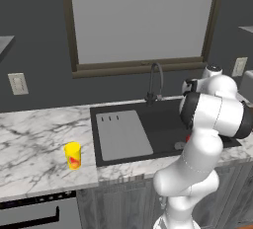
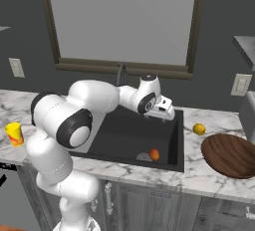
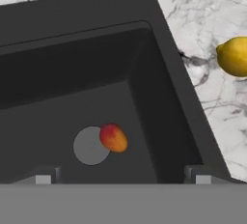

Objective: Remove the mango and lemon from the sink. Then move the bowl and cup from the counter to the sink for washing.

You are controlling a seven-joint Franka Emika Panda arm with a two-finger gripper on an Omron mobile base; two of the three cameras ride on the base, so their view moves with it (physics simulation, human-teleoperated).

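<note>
Hand (image 2: 166, 111) open, empty, hovering over sink (image 2: 172, 125). Mango (image 3: 114, 137) below on basin floor, touching drain edge. Lemon (image 3: 235, 56) on table (image 3: 207, 15), right of sink.

matt black sink (image 2: 175, 140), veined marble counter (image 1: 34, 144), wooden bowl (image 2: 230, 155)

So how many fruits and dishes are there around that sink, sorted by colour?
Yellow: 2, the lemon and the cup
Orange-red: 1, the mango
Reddish-brown: 1, the bowl
Total: 4
</note>
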